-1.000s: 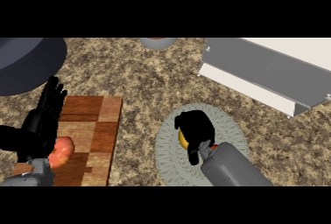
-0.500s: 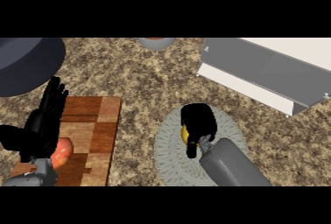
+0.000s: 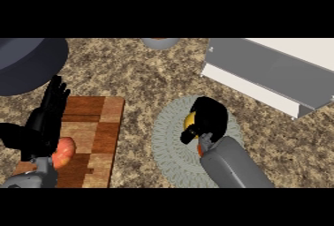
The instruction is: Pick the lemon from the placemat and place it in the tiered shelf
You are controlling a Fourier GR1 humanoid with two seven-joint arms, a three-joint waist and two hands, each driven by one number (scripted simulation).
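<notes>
Left hand [image 3: 44, 121] rests, fingers straight, over the wooden board [image 3: 98, 128]. Mid-view, the right hand [image 3: 210, 115] curls round the lemon [image 3: 190, 120] on the placemat [image 3: 168, 148]: the grasp looks made, so next comes a lift and carry rightward to the tiered shelf [image 3: 274, 75].

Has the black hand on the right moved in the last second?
Yes. The black right hand, curled round the yellow lemon, has shifted up the view, toward the grey tiered shelf.
</notes>
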